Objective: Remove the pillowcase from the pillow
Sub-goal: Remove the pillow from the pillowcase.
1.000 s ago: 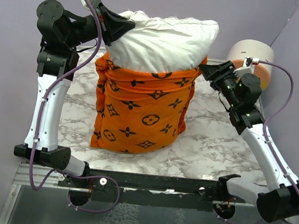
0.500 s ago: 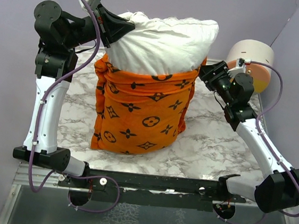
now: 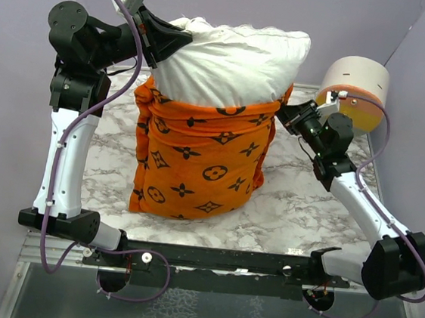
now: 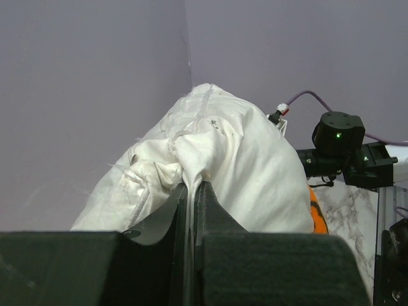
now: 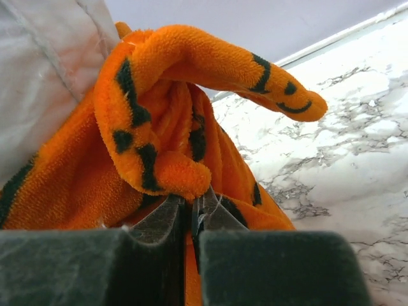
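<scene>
while the pillow (image 3: 231,55) stands on end on the bench (image 3: 306,207), its top half bare above the orange pillowcase (image 3: 197,157), it looks light, soft and squashy. the left fingers (image 3: 168,40) are clamped together on its upper left corner, and the right fingers (image 3: 286,112) are pinched on the pillowcase's fuzzy rim at the right. the plush cloth will likely bunch and cling, so that rim seems the place to pull down.

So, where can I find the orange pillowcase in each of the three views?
Top external: the pillowcase stands in the centre and wraps the lower part of the pillow.
Left wrist: only a small strip of the pillowcase shows, at the right, below the pillow.
Right wrist: the pillowcase fills the left and centre.
Shared landmark: the white pillow, at top left in the right wrist view.
</scene>
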`<act>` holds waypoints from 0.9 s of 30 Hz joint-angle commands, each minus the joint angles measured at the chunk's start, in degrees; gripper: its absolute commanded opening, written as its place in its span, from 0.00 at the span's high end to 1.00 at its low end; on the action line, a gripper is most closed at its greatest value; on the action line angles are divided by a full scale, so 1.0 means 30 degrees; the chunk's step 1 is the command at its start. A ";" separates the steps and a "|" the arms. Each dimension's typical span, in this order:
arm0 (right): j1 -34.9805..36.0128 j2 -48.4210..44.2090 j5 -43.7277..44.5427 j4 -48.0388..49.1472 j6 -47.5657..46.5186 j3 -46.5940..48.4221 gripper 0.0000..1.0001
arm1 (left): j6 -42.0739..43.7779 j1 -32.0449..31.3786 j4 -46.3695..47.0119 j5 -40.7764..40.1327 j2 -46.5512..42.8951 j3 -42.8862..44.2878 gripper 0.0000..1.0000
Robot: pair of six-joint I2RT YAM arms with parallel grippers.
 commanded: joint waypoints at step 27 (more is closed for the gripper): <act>0.0526 -0.8849 -0.0578 -0.5505 -0.5448 -1.0415 0.99 | -0.0318 0.0017 0.4631 -0.5950 -0.0477 0.1355 1.00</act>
